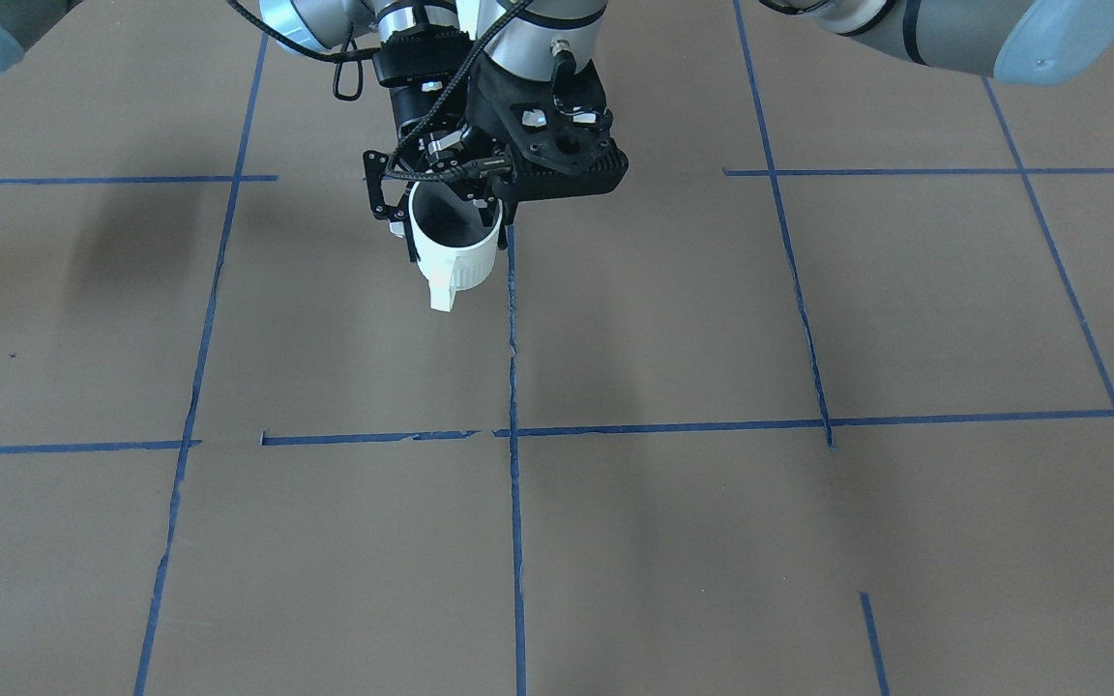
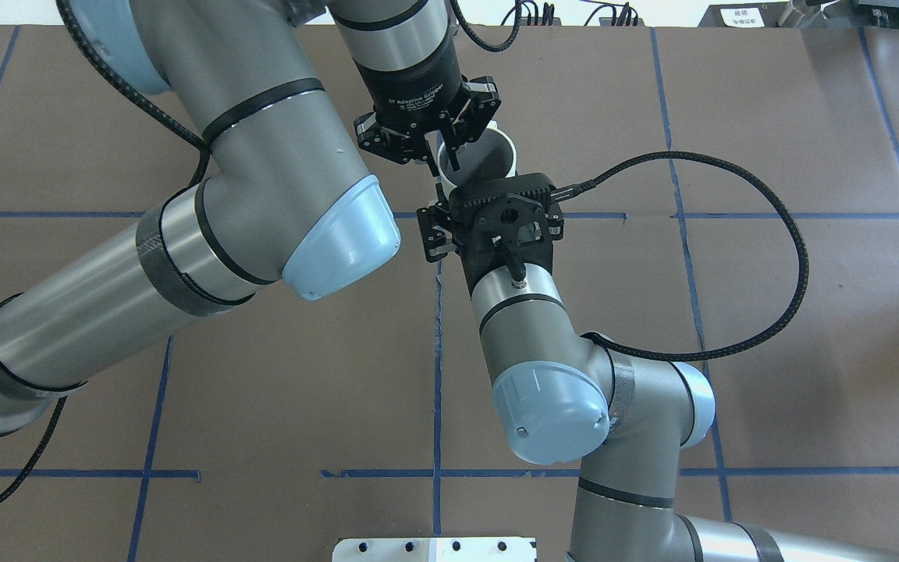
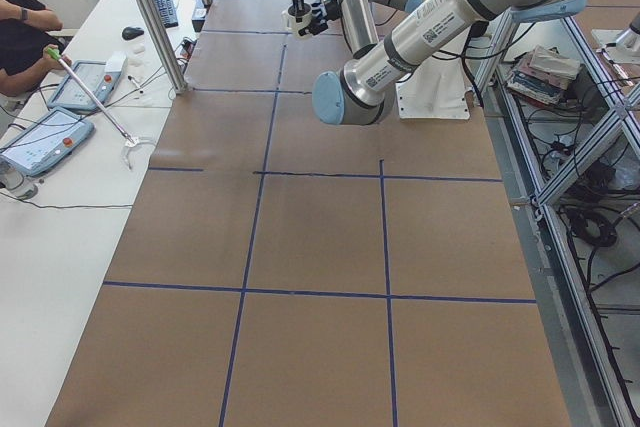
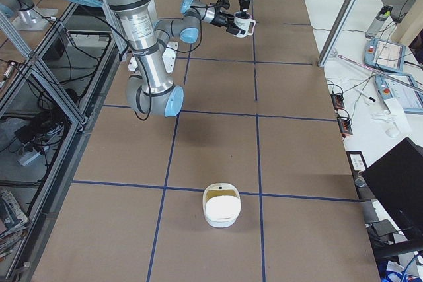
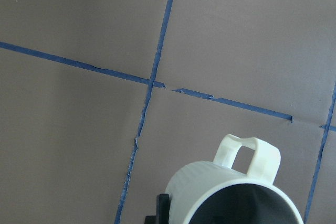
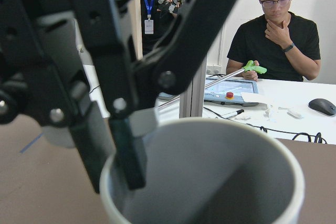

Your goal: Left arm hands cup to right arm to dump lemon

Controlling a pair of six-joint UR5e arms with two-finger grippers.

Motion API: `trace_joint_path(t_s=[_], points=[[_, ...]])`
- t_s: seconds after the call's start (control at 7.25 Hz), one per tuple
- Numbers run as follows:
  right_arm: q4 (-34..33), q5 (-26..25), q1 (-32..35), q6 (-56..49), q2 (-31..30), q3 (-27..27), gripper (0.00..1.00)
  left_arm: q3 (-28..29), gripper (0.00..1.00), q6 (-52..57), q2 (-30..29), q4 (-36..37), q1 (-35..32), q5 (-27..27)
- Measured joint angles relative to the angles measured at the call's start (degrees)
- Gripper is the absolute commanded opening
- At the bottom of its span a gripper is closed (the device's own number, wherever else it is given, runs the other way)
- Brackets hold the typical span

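White ribbed loop-handled mug (image 1: 460,259), axis vertical: rim wall between left end effector's still-closing fingers, from above; right end effector (image 2: 457,195) near horizontal, at its body, closure on it indiscernible.

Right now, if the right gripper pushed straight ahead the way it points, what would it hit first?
The cup, directly ahead. The right gripper is right at it; whether there is any gap is unclear.
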Motion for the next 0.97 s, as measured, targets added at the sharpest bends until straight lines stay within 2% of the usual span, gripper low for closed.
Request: trace_joint_path(t_s=[0.69,0.97], points=[[0.7,0.1,-1.4,-7.4,-0.5,-0.1,1.00,-1.8,0.00,-0.2,0.3,2.1,-0.1,-0.1],[0.8,0.2,-1.5,-7.6,-0.9,-0.3,1.00,-4.3,0.00,-0.2,1.6,2.2,-1.2,0.0]])
